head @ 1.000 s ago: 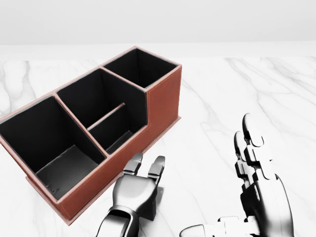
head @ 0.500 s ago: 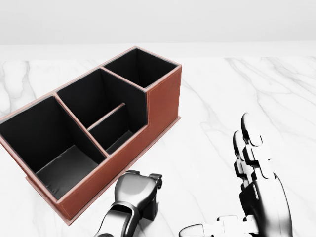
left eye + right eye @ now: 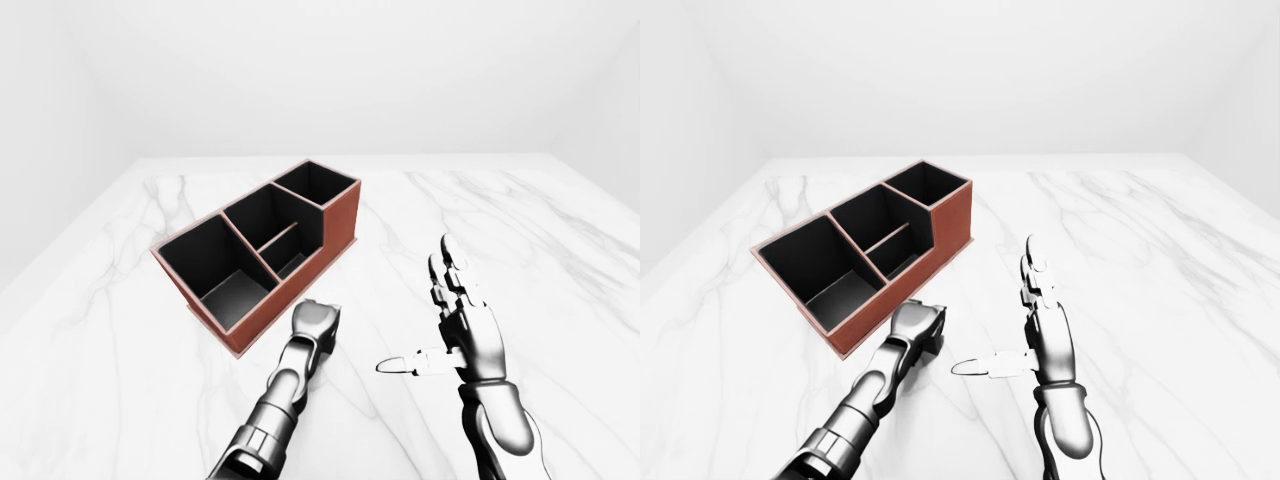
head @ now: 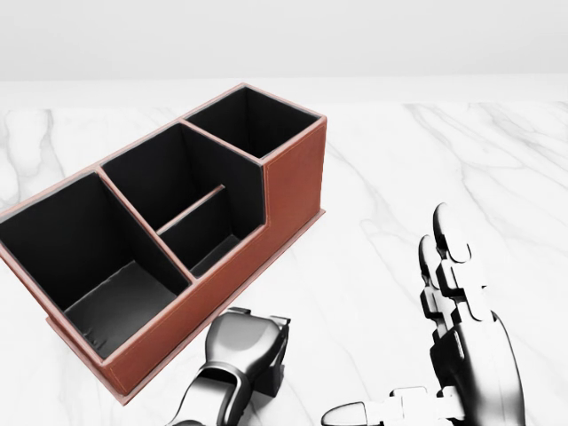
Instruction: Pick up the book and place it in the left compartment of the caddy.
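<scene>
Caddy (image 4: 293, 177), red-brown with black compartments, lies on the white marble table (image 3: 560, 250), its long axis running from 8 o'clock to 2 o'clock in the head view. Just beside its near wall, at 6 o'clock, the left hand (image 4: 244, 342) is curled into a fist; whether it grips anything, or where the book is, cannot be told. The right hand (image 4: 461, 328) stands open and empty at 4 o'clock, fingers straight, thumb out.

Caddy (image 4: 284, 186) on the table (image 4: 497, 169) (left hand (image 4: 244, 342) just below it).
</scene>
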`<state>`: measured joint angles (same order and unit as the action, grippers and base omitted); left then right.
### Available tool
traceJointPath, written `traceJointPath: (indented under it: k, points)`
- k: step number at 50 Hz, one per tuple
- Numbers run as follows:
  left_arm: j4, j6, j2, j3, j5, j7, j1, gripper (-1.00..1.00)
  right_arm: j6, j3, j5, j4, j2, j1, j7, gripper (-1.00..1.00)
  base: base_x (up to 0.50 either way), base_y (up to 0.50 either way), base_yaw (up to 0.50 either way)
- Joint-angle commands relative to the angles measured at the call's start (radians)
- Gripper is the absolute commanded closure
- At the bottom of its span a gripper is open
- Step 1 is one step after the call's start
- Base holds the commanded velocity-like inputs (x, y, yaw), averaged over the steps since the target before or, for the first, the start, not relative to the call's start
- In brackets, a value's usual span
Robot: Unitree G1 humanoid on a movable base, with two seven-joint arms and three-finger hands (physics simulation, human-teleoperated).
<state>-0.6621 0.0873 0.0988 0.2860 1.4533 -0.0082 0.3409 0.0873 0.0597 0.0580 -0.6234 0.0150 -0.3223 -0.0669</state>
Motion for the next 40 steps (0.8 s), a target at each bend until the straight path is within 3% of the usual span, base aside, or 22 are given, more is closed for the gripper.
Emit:
traceJointPath:
  k: [1, 10, 16, 22, 23, 33, 40]
  points:
    - [0.044, 0.0, -0.009, 0.002, -0.022, -0.003, -0.088, 1.0, 0.0, 0.0, 0.0, 0.001, 0.0, 0.001, 0.001, -1.0, 0.0, 0.0, 0.0]
    - [0.39, 0.0, -0.029, 0.035, 0.001, -0.018, -0.222, 1.0, 0.0, 0.0, 0.0, 0.003, 0.0, 0.002, 0.001, -1.0, 0.0, 0.0, 0.0]
    - [0.731, 0.0, -0.048, 0.081, 0.001, -0.05, -0.347, 1.0, 0.0, 0.0, 0.0, -0.002, 0.0, 0.0, 0.001, -1.0, 0.0, 0.0, 0.0]
    - [1.061, 0.0, -0.057, 0.123, -0.047, -0.026, -0.417, 1.0, 0.0, 0.0, -0.001, -0.004, 0.0, -0.001, 0.0, -1.0, 0.0, 0.0, 0.0]
    - [1.112, 0.0, -0.063, 0.135, -0.04, -0.071, -0.445, 1.0, 0.0, 0.0, -0.002, -0.004, 0.0, -0.003, 0.0, -1.0, 0.0, 0.0, 0.0]
    - [1.281, 0.0, -0.052, 0.114, -0.082, -0.046, -0.419, 1.0, 0.0, 0.0, -0.001, 0.003, 0.0, 0.003, 0.0, -1.0, 0.0, 0.0, 0.0]
    - [1.308, 0.0, -0.048, 0.056, -0.062, -0.087, -0.363, 1.0, 0.0, -0.002, -0.003, 0.006, -0.001, 0.003, -0.001, -1.0, 0.0, 0.0, 0.0]
